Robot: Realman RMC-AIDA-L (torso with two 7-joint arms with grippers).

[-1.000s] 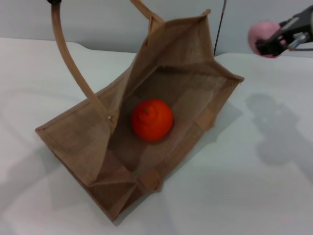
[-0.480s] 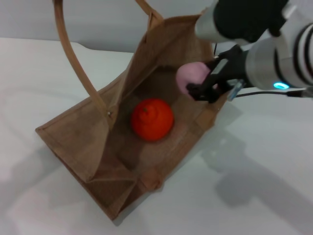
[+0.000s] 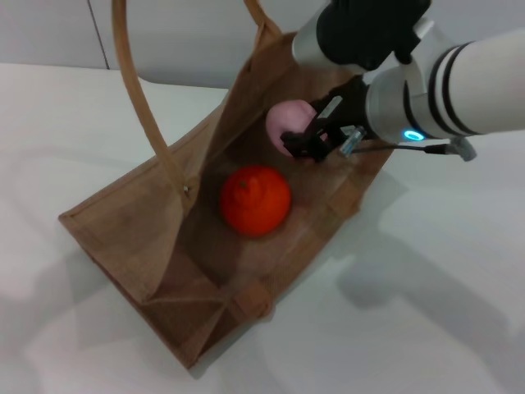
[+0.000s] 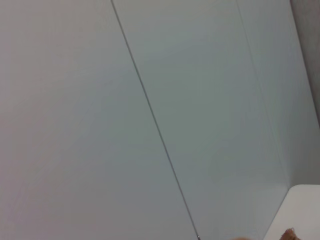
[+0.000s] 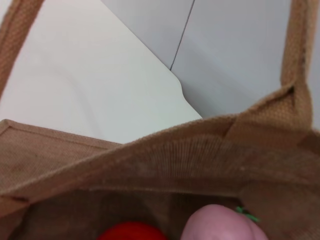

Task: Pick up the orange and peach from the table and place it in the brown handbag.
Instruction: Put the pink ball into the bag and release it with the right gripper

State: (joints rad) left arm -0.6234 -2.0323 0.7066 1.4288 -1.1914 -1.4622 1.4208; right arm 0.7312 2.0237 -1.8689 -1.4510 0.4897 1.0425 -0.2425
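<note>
Here, my right claw [image 3: 316, 141] grips the peach [image 3: 289, 123] across its middle above the brown handbag [image 3: 148, 246], mid-tabletop; I judge it soft, bruisable.

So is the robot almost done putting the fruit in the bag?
Nearly. The orange already lies inside the brown handbag, so that part looks done. The right claw is shut on the peach, holding it above the bag's open mouth. Left to do: let the peach go inside. The left claw is out of sight.
</note>
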